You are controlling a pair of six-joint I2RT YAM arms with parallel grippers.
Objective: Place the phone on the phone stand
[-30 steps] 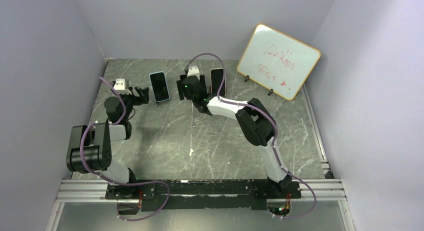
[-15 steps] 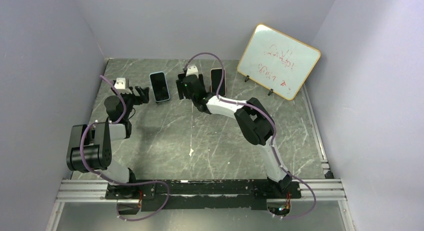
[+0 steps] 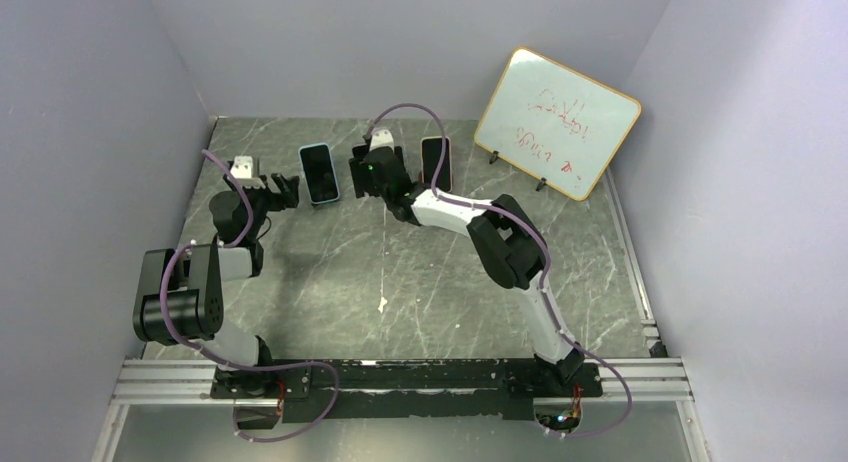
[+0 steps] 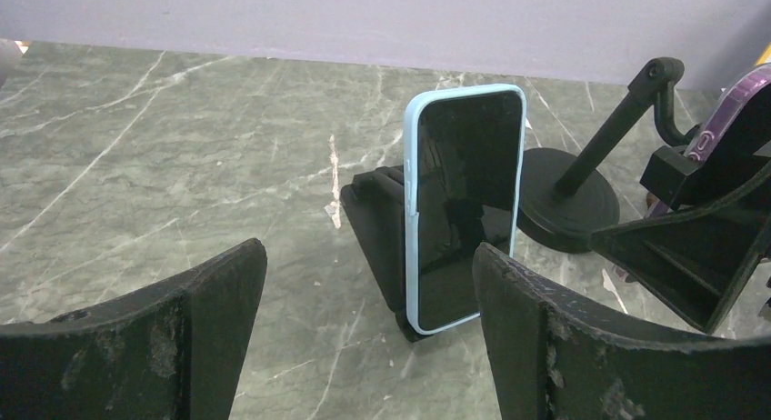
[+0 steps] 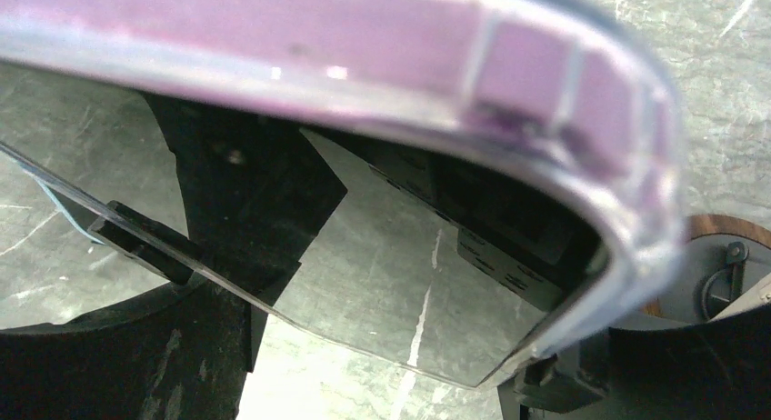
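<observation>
**Purple-cased phone (image 3: 434,162) at the back of the surface (image 3: 400,272), close against the right gripper (image 3: 378,174)**

The phone stands near upright beside the head of the round-base stand (image 4: 568,197); whether it is seated there cannot be told; the right gripper's fingers (image 5: 136,365) sit wide apart on either side of it, but contact is hidden, so a pinch or a release cannot be told; the phone is judged light, rigid, glass-faced and slippery; hold it by the long case edges, never the screen; the left gripper (image 3: 282,189) is spread and holds nothing, facing the blue-cased phone (image 4: 465,206) leaning on its wedge stand (image 4: 377,229); that pair to the left and the other phone just to the right crowd the approach.
</observation>
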